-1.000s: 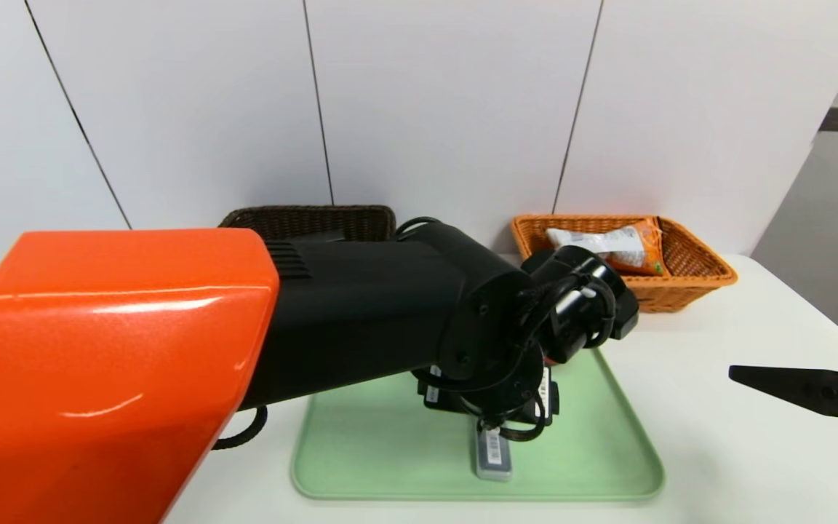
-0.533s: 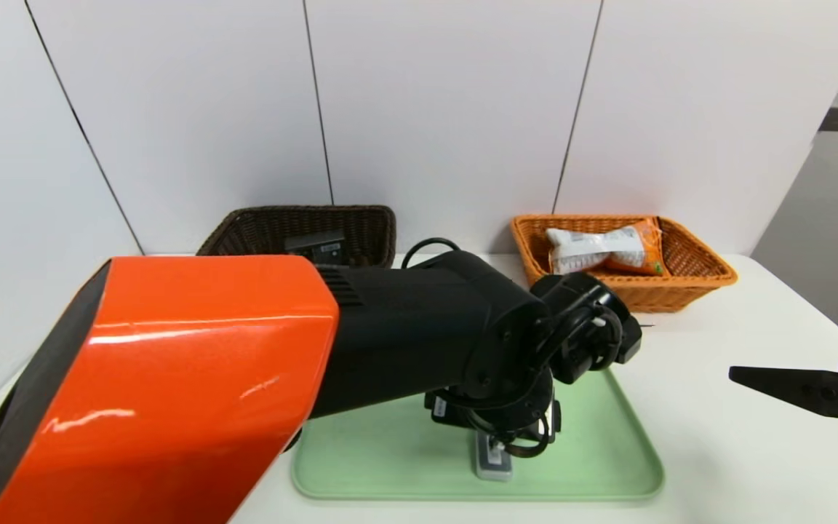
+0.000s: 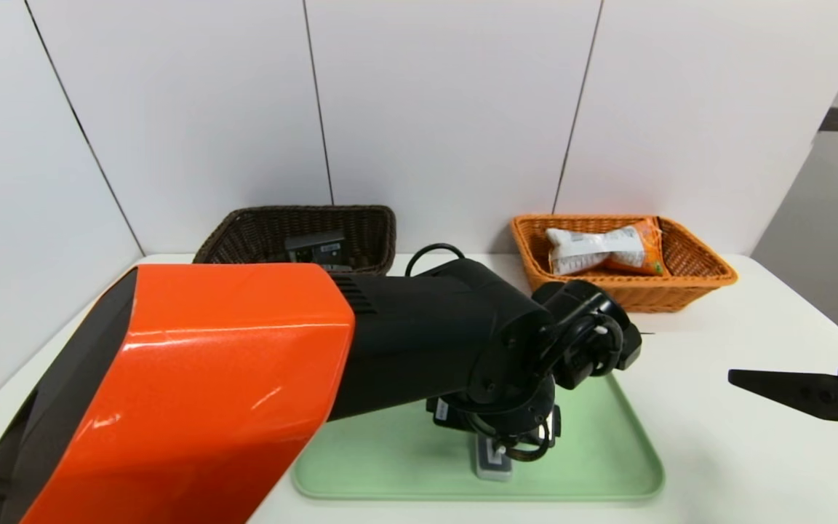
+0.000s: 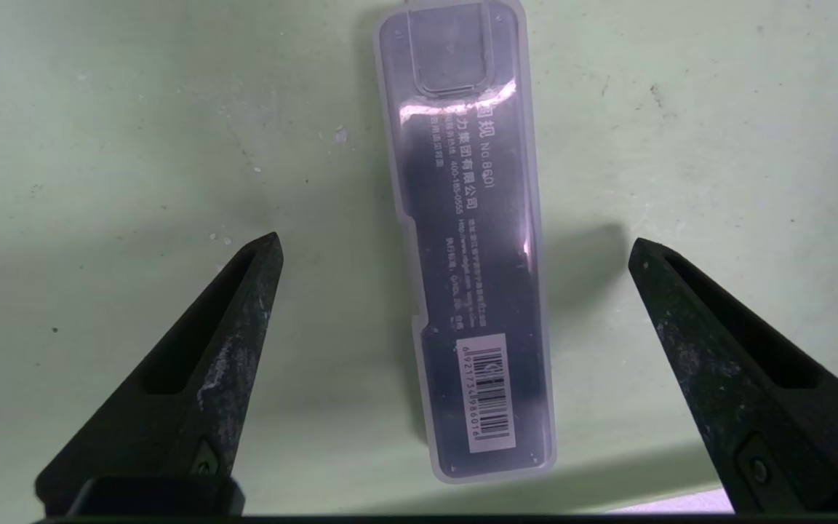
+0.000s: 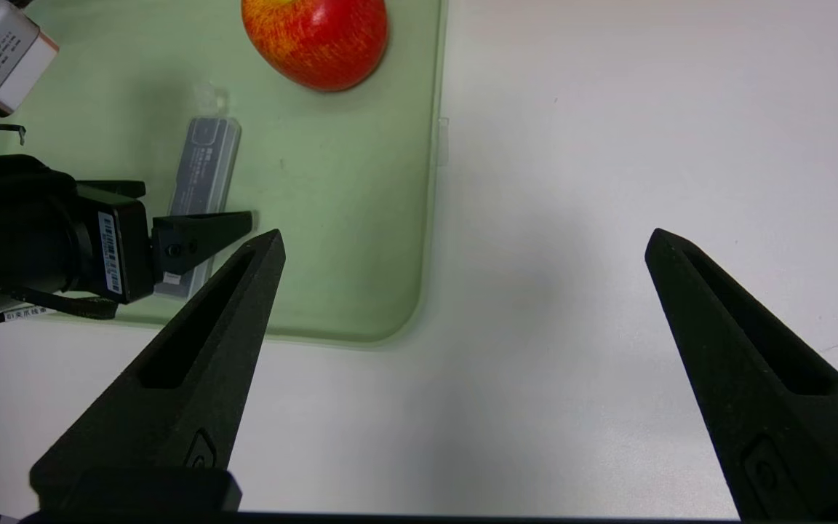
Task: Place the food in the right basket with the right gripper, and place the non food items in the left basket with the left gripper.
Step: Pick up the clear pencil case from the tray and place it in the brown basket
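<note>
A slim grey case [image 4: 466, 240] with a barcode lies flat on the green tray [image 3: 608, 466]. My left gripper [image 4: 454, 240] hangs open just above the case, one finger on each side, neither touching it. In the head view the left arm covers most of the case [image 3: 493, 463]. A red apple [image 5: 315, 40] sits farther back on the tray. The orange-edged snack packet [image 3: 608, 251] lies in the orange-tan right basket [image 3: 703, 280]. The dark brown left basket [image 3: 244, 229] holds a dark labelled item [image 3: 317, 249]. My right gripper [image 5: 464, 234] is open and empty over bare table, right of the tray.
The bulky orange and black left arm [image 3: 230, 378] fills the left foreground and hides the middle of the tray. Both baskets stand against the white back wall. White tabletop [image 3: 717, 451] lies between the tray and the right gripper.
The left arm has come down towards the tray, uncovering the dark brown basket behind it. The right gripper has stayed put.
</note>
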Controlling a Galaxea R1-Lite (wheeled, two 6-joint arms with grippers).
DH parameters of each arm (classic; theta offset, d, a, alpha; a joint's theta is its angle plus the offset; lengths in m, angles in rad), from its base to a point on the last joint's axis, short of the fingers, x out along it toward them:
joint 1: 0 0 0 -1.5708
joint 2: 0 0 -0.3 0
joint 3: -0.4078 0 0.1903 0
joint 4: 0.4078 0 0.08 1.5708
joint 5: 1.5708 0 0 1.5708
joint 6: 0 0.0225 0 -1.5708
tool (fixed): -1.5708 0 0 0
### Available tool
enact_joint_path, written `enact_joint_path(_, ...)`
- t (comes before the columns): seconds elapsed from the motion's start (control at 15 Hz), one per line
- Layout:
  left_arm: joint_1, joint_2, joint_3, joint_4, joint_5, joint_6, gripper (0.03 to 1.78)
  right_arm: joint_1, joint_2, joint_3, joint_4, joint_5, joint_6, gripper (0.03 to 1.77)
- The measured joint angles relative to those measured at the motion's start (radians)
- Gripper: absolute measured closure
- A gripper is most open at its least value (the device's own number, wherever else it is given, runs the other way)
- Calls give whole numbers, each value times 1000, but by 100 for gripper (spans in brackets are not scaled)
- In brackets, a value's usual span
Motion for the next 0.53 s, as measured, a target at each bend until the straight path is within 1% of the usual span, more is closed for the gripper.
enact_joint_path(0.13,0,4,0,-1,0,0,12,0,0,0,0,0,0,9)
enact_joint_path(0.2,0,6,0,-1,0,0,18,0,0,0,0,0,-1,9)
enact_joint_path(0.27,0,9,-1,-3,0,-4,37,0,0,1,0,0,-1,9)
enact_joint_path(0.33,0,12,-1,-7,0,-4,52,0,0,1,0,0,-1,9)
enact_joint_path(0.47,0,16,-1,-10,0,-5,80,0,0,1,0,0,-2,9)
enact_joint_path(0.53,0,17,-1,-12,0,-6,90,-1,-1,1,0,0,-2,9)
